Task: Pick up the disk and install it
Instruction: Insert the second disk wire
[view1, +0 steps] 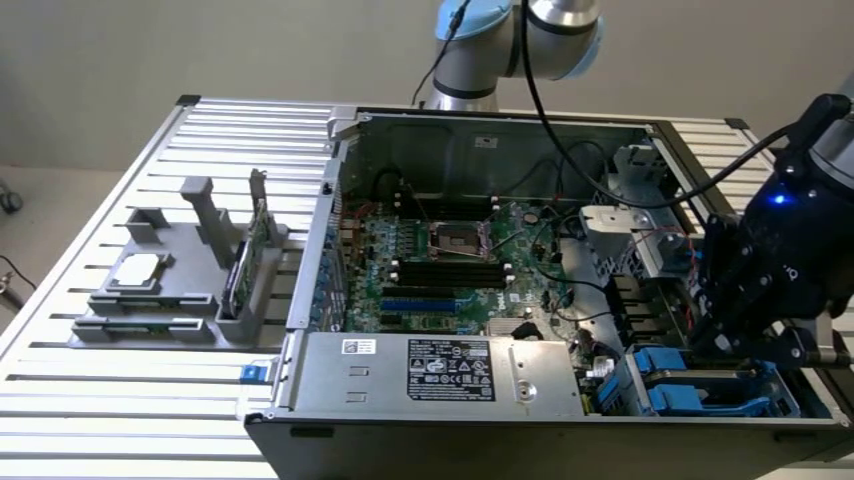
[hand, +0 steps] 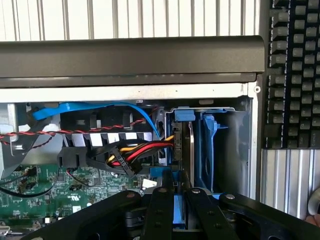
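The disk (hand: 187, 150) stands on edge in the drive bay at a corner of the open computer case (view1: 400, 375). It shows as a dark silver edge with a bright blue carrier rail. My gripper (hand: 178, 194) has both black fingers (hand: 160, 210) close together, with the blue rail between them, so it is shut on the disk. In the exterior view my gripper (view1: 731, 348) reaches down into the bay at the case's near right corner, just above the blue carriers (view1: 674, 385).
A second blue carrier (hand: 207, 145) sits in the slot beside the disk. Red, yellow and black power cables (hand: 135, 155) and a blue data cable (hand: 100, 109) run close by. A grey fixture (view1: 174, 290) holds a silver chip and a green card. A keyboard (hand: 295, 75) lies outside the case.
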